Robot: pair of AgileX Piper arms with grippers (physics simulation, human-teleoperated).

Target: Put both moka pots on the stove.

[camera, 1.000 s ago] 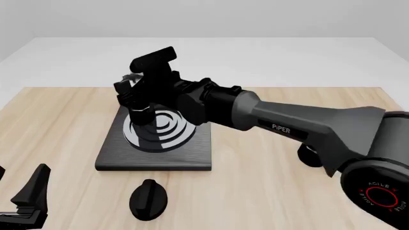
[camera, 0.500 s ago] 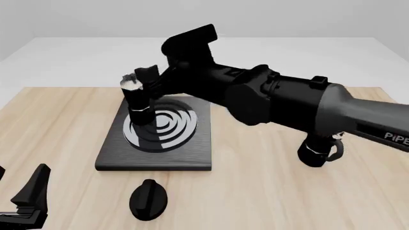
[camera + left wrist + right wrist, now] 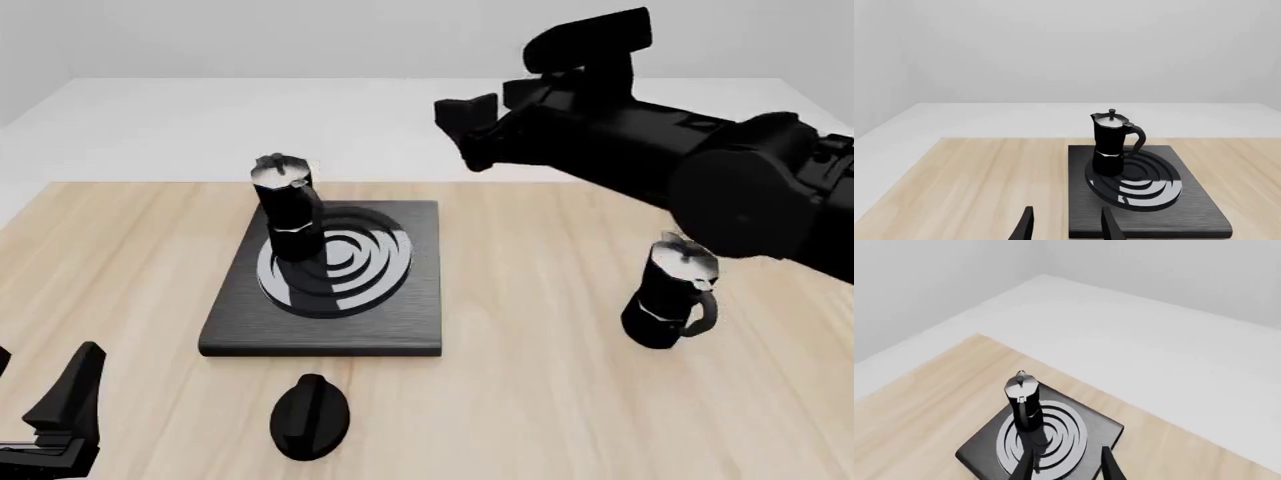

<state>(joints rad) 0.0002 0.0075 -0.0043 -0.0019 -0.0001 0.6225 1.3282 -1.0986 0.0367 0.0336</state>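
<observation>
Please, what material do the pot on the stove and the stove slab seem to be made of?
The small black faceted moka pot with silvery lid looks like glossy painted metal: its facets catch highlights and its lid shines pale. The flat square black stove slab looks like matte brushed metal or stone, with fine streaks; its burner rings look like polished grey metal. Being a render, this is uncertain.

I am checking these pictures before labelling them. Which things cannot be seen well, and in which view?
- Left gripper: cut off by the front view's lower left corner; only finger tips show in its wrist view.
- Right gripper: dark against the arm in the front view; its opening is unclear there.
- Second moka pot: absent from both wrist views.
- Stove: its near part is cut by the right wrist view's edge.
</observation>
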